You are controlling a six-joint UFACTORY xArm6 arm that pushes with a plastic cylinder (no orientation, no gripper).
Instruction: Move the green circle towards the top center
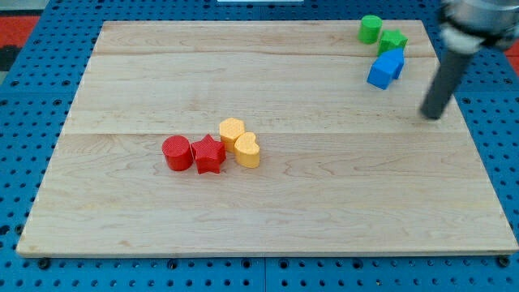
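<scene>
The green circle (371,28) is a short green cylinder near the view's top right corner of the wooden board (268,203). A green star (393,40) touches it on its lower right side. Two blue blocks (386,68) sit just below the star, pressed together. My tip (434,115) is the lower end of the dark rod at the view's right. It stands below and to the right of the green circle, apart from all the blocks.
A red cylinder (176,152), a red star (208,154), a yellow hexagon (232,130) and a yellow heart (246,150) cluster left of the board's centre. A blue pegboard surface (32,105) surrounds the board.
</scene>
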